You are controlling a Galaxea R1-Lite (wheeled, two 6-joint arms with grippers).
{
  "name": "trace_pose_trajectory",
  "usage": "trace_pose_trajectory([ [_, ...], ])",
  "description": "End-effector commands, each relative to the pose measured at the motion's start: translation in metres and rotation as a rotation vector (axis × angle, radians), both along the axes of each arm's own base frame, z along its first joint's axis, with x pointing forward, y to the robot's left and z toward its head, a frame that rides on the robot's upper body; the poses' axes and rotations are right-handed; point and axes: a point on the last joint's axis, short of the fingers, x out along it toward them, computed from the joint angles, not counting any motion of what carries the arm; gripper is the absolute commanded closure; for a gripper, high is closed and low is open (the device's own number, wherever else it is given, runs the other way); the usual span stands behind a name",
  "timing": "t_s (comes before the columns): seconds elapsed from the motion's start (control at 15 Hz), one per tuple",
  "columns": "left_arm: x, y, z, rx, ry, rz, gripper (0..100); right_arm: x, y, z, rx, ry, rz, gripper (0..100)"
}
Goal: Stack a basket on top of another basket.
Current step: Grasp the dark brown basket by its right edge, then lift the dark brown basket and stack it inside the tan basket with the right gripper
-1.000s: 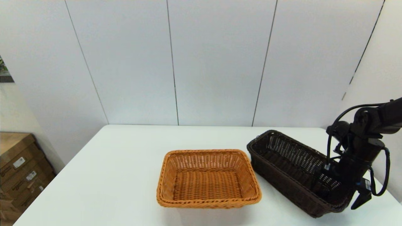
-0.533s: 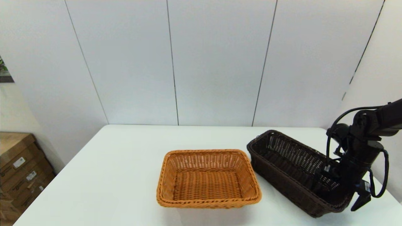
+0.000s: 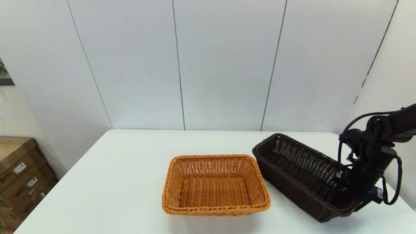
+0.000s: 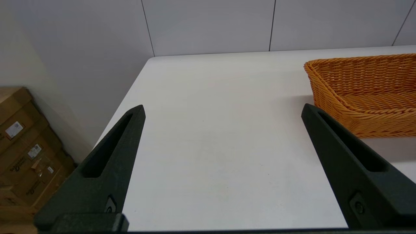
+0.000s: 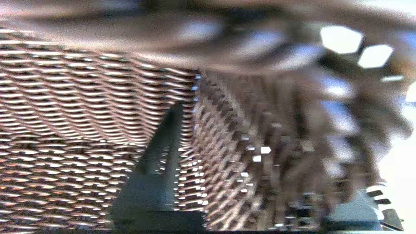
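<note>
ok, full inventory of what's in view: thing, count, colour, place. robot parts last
dark brown basket: 1, dark brown, table's right side, tilted, right end between the closing fingers
orange-tan basket: 1, orange-tan, table centre, flat, apart from the dark one
table: 1, white, under both baskets
cardboard boxes: several, brown, stacked on the floor left of the table
wall panels: several, pale grey, behind the table
right gripper: 1, black, closing on the dark brown basket's right end wall, one finger inside
left gripper: 1, black, open, over bare table left of the orange-tan basket, seen only in the left wrist view
</note>
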Motion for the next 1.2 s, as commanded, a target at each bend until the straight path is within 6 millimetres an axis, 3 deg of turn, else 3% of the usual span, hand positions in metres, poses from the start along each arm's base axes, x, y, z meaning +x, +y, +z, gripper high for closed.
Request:
trace_pose_trajectory([
  [0.07,0.0,0.0,0.0,0.0,0.002,0.0,0,0.001,-0.003,0.001,-0.001,-0.003,-0.011,100],
  [0.53,0.0,0.0,0.0,0.0,0.002,0.0,0,0.011,-0.005,0.014,-0.026,-0.068,-0.01,100],
  [1.2,0.0,0.0,0.0,0.0,0.002,0.0,0,0.027,-0.01,0.079,-0.071,-0.32,-0.02,100],
])
